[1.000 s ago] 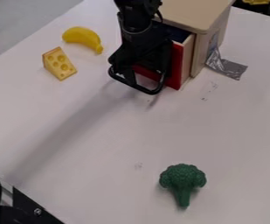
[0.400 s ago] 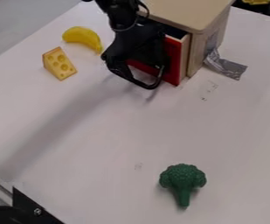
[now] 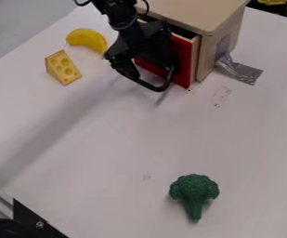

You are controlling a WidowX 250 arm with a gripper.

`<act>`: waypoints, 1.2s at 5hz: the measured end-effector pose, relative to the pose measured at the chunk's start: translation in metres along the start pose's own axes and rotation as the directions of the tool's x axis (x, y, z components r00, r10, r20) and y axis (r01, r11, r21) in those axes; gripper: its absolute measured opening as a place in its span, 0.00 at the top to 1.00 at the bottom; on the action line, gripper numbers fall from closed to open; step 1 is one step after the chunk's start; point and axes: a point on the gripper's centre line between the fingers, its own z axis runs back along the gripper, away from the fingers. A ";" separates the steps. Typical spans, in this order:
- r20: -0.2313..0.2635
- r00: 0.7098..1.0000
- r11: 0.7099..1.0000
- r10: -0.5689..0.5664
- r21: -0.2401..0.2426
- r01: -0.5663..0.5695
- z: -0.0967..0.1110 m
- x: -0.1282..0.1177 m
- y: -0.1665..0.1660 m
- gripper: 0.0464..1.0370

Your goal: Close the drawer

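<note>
gripper is sitting at drawer front nr counter's far edge, opening/hold unclear; prob mid-push, now needing steady shove inward.

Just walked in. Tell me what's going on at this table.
A black robot arm has its lower end up at the red front of a drawer in a small wooden cabinet, apparently to push it closed. The drawer is not shut yet: it juts out a little. A toy banana and cheese wedge lie off to one side, and toy broccoli lies nearer the camera.
</note>
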 end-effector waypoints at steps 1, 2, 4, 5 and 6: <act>-0.024 1.000 1.000 0.011 0.016 -0.010 -0.010 0.010 -0.006 0.05; -0.048 0.999 1.000 0.008 0.029 -0.007 -0.016 0.014 -0.012 0.05; -0.074 0.997 0.999 -0.020 0.048 0.024 -0.019 0.013 -0.015 0.05; -0.073 0.997 0.997 -0.016 0.074 0.022 -0.020 0.010 -0.013 0.05; -0.078 0.996 0.993 0.045 0.109 -0.036 -0.013 -0.002 -0.013 0.05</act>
